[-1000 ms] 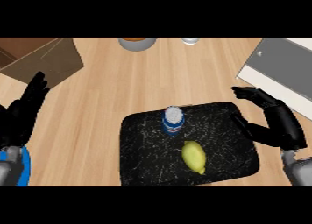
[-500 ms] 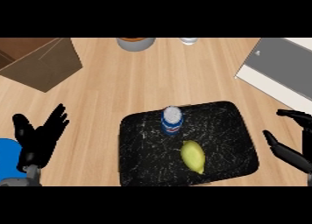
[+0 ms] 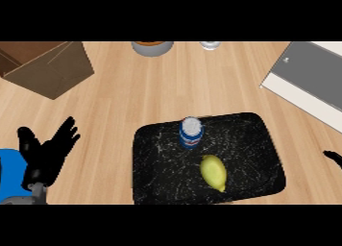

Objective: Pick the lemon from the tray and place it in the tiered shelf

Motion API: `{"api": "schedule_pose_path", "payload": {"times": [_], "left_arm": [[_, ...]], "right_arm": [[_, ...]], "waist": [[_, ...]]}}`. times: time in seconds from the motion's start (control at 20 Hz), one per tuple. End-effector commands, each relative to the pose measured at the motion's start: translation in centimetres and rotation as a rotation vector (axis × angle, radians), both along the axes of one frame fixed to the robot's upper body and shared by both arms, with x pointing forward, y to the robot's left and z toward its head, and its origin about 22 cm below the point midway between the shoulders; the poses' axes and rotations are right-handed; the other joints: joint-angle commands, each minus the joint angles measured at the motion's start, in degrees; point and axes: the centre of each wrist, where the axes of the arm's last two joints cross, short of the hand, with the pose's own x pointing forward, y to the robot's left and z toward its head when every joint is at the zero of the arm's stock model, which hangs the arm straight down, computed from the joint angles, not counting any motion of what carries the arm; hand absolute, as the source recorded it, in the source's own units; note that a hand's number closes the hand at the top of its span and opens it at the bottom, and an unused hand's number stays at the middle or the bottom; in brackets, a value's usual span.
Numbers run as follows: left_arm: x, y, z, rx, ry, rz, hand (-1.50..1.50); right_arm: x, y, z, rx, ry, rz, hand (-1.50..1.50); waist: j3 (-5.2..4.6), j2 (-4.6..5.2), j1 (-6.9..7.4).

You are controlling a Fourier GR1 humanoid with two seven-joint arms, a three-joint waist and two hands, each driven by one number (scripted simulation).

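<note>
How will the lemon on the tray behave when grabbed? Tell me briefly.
The lemon lies on its side on the tray, oval and tapered, so a nudge would probably roll it. Its rounded skin may slip in a grasp.

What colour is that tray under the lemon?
The tray is black, flecked with thin white scratch-like marks; the head view shows it.

The right hand (image 3: 340, 162) has slid rightward (now barely inside the view's edge).
</note>
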Motion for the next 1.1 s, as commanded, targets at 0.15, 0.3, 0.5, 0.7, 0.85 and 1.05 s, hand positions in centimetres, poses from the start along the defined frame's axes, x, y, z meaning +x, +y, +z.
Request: {"api": "schedule_pose_path", "payload": {"times": [0.15, 0.3, 0.5, 0.7, 0.85, 1.05], "left_arm": [[-0.3, 0.8, -0.6, 0.022, 0.024, 0.019, 0.00], [-0.3, 0.1, -0.1, -0.002, 0.030, 0.000, 0.00], [1.0, -1.6, 0.5, 0.012, 0.019, -0.014, 0.00], [0.6, -1.5, -1.1, -0.004, 0.012, -0.012, 0.00], [1.2, -1.0, 0.7, 0.007, 0.013, -0.003, 0.00], [-0.7, -0.4, -1.2, 0.006, 0.018, 0.000, 0.00]], "right_arm": [[-3.4, 2.9, 3.3, -0.206, 0.063, 0.034, -1.50], [-5.2, 6.5, 5.6, -0.192, 0.104, -0.032, -1.50], [-4.6, 9.9, 7.3, -0.218, 0.132, -0.142, -1.50], [-4.8, 12.2, 9.3, -0.281, 0.169, -0.232, -1.50], [-3.2, 14.1, 9.8, -0.298, 0.211, -0.263, -1.50], [-4.3, 15.8, 7.8, -0.406, 0.290, -0.231, -1.50]], "waist": [[-0.29, 0.08, -0.02], [-0.32, 0.02, -0.22], [-0.26, 0.24, 0.60], [-0.31, 0.32, 0.64], [-0.24, 0.33, 1.26], [-0.22, 0.20, 0.91]]}}
